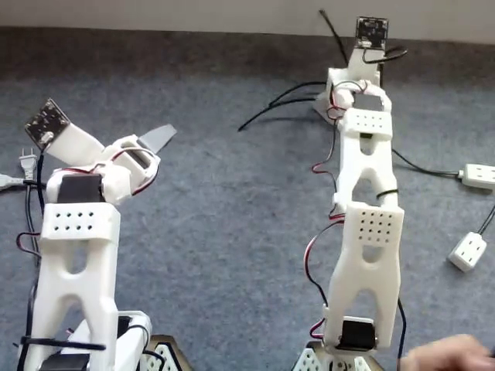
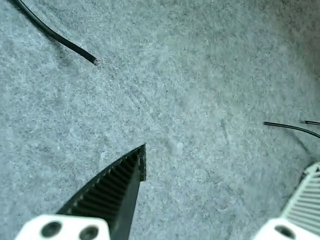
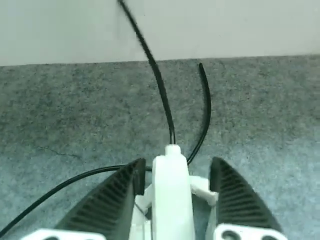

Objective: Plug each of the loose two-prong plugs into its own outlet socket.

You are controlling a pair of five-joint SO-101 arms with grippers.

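the left gripper [image 2: 230, 157] hangs over the grey carpet [image 1: 232, 232] with its fingers spread wide and nothing between them; a loose black cable [image 2: 55, 35] ends on the carpet near it; just beside that arm's wrist, on the carpet, lies a small two-prong plug [image 1: 25, 164], prongs pointing away from the arms; the right arm is stretched far out towards the wall; the right gripper [image 3: 177, 167] has its fingers apart on either side of a white plug [image 3: 172, 200] with a black cord running out of its far end; one finger sits against it, the other shows a small gap; two white sockets [image 1: 479, 175] [image 1: 468, 251] lie well apart from it, out past the right arm.
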